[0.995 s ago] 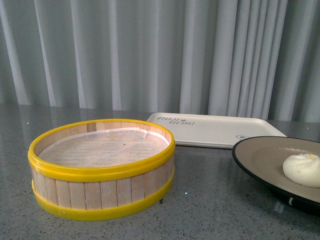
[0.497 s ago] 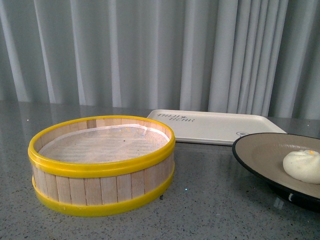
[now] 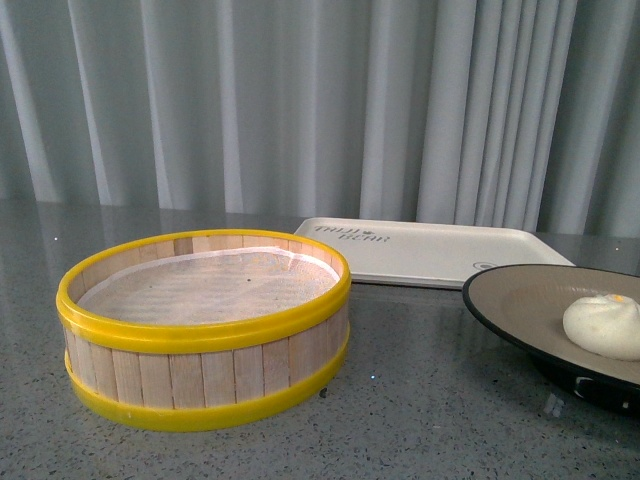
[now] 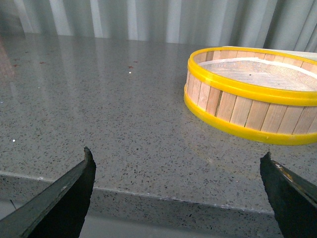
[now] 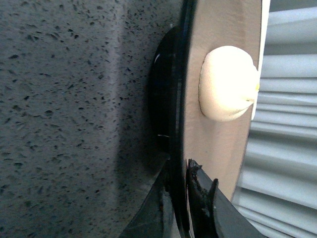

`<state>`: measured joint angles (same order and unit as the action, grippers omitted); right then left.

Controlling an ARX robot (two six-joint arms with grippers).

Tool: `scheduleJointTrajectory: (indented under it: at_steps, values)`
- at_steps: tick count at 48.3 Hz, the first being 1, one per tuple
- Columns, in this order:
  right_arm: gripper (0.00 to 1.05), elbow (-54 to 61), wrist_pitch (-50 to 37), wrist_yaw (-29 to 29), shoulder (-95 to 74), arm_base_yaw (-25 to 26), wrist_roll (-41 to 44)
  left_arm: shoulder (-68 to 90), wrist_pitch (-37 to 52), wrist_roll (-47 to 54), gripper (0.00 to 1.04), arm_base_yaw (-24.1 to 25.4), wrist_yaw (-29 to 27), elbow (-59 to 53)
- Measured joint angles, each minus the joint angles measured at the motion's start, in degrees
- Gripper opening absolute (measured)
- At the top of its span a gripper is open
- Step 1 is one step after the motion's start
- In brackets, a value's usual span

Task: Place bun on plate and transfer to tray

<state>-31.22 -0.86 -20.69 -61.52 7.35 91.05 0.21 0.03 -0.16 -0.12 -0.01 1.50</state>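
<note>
The white bun (image 3: 603,325) lies on the black-rimmed tan plate (image 3: 520,305) at the right edge of the front view. The plate is raised slightly off the table and tilted. My right gripper (image 5: 179,171) is shut on the plate's rim (image 5: 177,124), one finger under it and one on top, with the bun (image 5: 228,83) just beyond. The cream tray (image 3: 430,252) lies flat behind the plate. My left gripper (image 4: 178,171) is open and empty over the table's front edge. Neither gripper shows in the front view.
A round wooden steamer basket (image 3: 205,325) with yellow rims stands left of the plate, and also shows in the left wrist view (image 4: 252,91). The speckled grey table (image 3: 420,420) runs back to a grey curtain (image 3: 300,100).
The plate with the bun has risen a little and shifted slightly left. The steamer and tray have not moved.
</note>
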Motion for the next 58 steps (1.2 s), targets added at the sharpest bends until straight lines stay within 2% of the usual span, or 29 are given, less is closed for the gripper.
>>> scheduleJointTrajectory:
  at_steps: [3,24,31,36,46,58]
  values:
    - [0.02,-0.2,0.2,-0.5,0.5,0.0,1.0,0.0,0.0,0.0,0.98,0.0,0.0,0.0]
    - [0.02,-4.4,2.5,-2.3,0.7,0.9,10.0,0.0,0.0,0.0,0.98,0.0,0.0,0.0]
    - [0.02,-11.3,-0.5,-0.5,-2.3,0.5,15.1,0.0,0.0,0.0,0.98,0.0,0.0,0.0]
    - [0.02,-17.2,-3.8,1.3,-6.9,-0.2,14.4,0.0,0.0,0.0,0.98,0.0,0.0,0.0]
    - [0.02,-27.9,-9.7,1.7,-21.9,-1.0,7.6,0.0,0.0,0.0,0.98,0.0,0.0,0.0]
    - [0.02,-37.6,-9.9,2.0,-33.8,-1.3,3.8,0.0,0.0,0.0,0.98,0.0,0.0,0.0]
